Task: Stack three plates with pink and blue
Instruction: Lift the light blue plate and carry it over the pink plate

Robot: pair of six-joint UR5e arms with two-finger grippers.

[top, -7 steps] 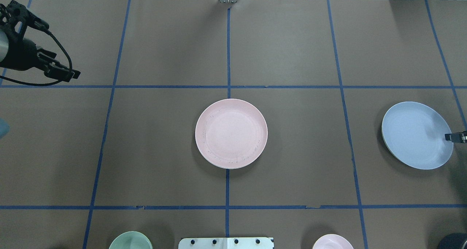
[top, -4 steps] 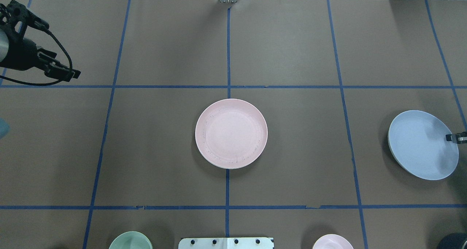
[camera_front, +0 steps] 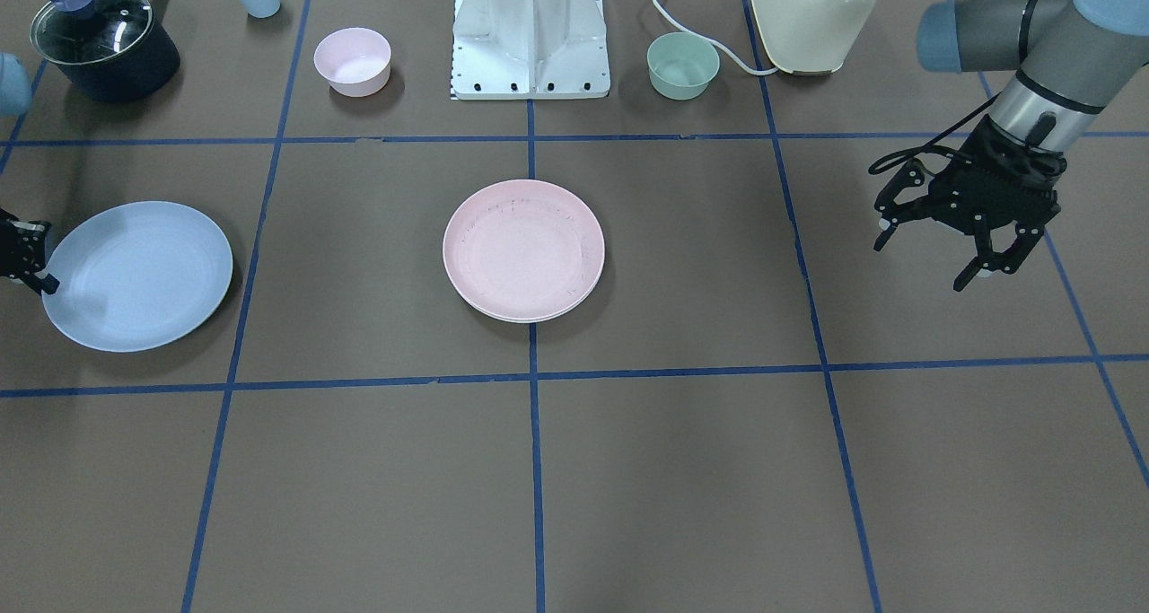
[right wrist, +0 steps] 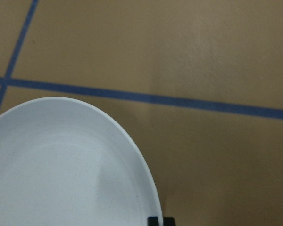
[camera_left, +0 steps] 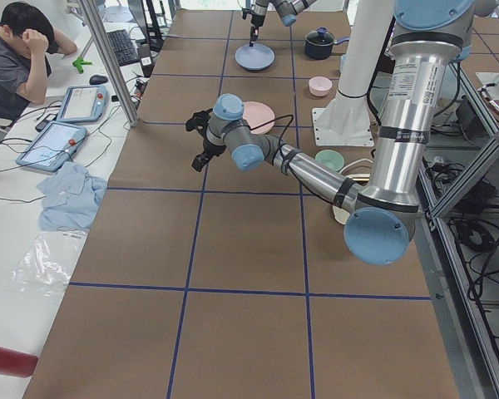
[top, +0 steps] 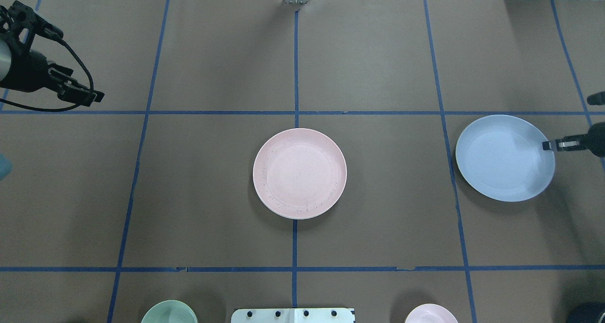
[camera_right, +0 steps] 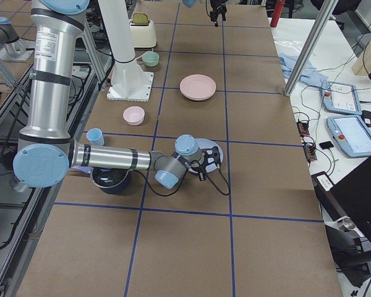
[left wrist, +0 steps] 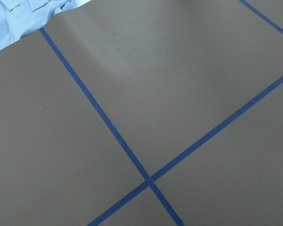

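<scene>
Gripping blue plate (top: 503, 158) rim with right fingers (top: 549, 145). Holding left fingers (top: 89, 95) spread open (well apart from pink plate (top: 299, 173)).

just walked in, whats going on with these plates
The right gripper has its jaws pinched on the rim of the blue plate, out at the robot's right side of the table. The pink plate sits in the centre on its own, so the blue one is not yet stacked. The left gripper hangs open, holding nothing.
</scene>
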